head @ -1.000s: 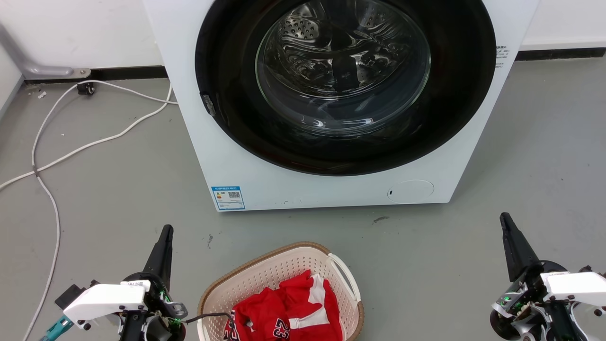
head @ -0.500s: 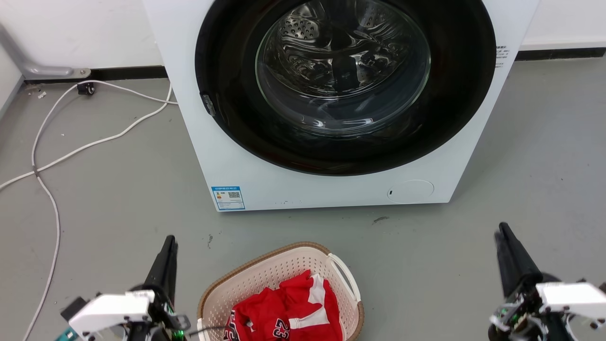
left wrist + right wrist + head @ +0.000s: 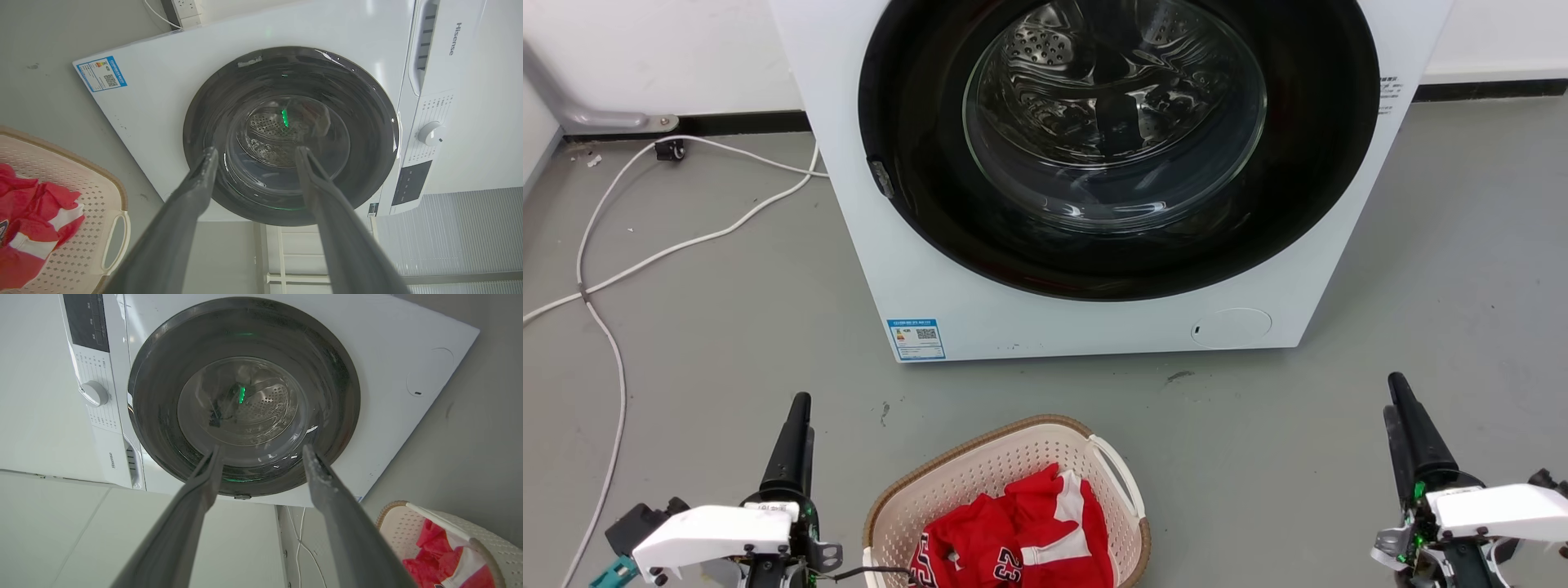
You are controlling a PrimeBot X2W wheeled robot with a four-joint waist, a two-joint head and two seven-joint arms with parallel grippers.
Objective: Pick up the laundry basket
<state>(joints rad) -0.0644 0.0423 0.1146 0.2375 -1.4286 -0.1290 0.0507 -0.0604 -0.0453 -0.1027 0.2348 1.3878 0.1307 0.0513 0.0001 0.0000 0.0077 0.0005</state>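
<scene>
- The left gripper [image 3: 799, 404] sits at 7 o'clock in the head view, its long fingers pointing toward 12. In its wrist view they stand spread apart, with nothing between them.
- The right gripper [image 3: 1398, 385] sits at 5 o'clock and also points toward 12, its fingers parted and empty.
- The laundry basket [image 3: 1005, 457] rests on the grey floor [image 3: 727, 327] at 6 o'clock, between the two grippers and touching neither. A red garment [image 3: 1021, 543] lies inside.
- The white washer [image 3: 915, 269] stands at 12 o'clock, and white cables [image 3: 686, 245] trail across the floor at 9 o'clock.
</scene>
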